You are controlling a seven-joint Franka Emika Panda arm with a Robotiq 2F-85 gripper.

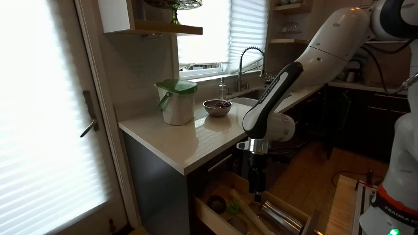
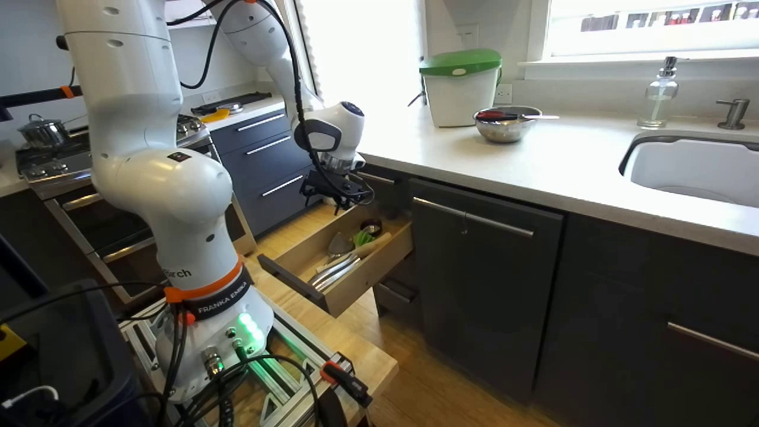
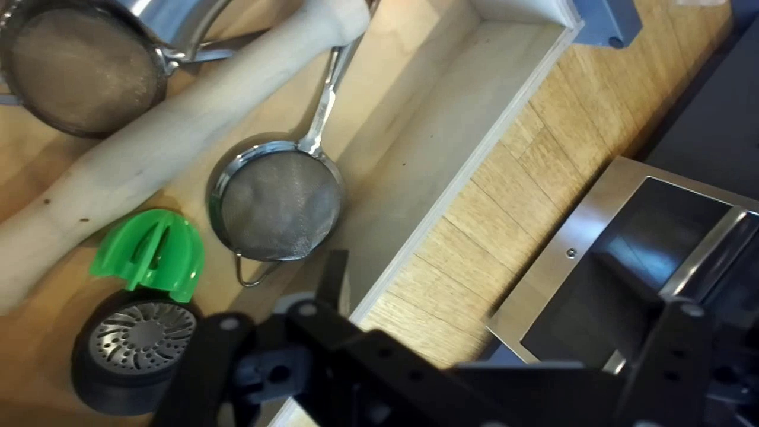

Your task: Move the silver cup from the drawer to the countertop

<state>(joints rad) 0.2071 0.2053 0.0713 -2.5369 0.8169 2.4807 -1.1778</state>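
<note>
The drawer point(image 1: 214, 216) is pulled out below the countertop point(image 1: 156, 138); both also show in an exterior view, drawer point(image 2: 373, 274) and countertop point(image 2: 569, 157). A long shiny silver shape point(image 1: 282, 218) lies in the drawer near its front, also seen in an exterior view point(image 2: 337, 273) and partly at the top edge of the wrist view point(image 3: 172, 18). It may be the silver cup on its side; I cannot tell for sure. My gripper point(image 1: 254, 192) points down above the drawer. In the wrist view its fingers point(image 3: 480, 290) stand wide apart with nothing between them.
The drawer also holds a rolling pin point(image 3: 160, 142), strainers point(image 3: 278, 204), a green tool point(image 3: 151, 252) and a dark round piece point(image 3: 142, 338). On the countertop stand a green-lidded white bin point(image 2: 462, 95) and a metal bowl point(image 2: 504, 129) with red-handled scissors.
</note>
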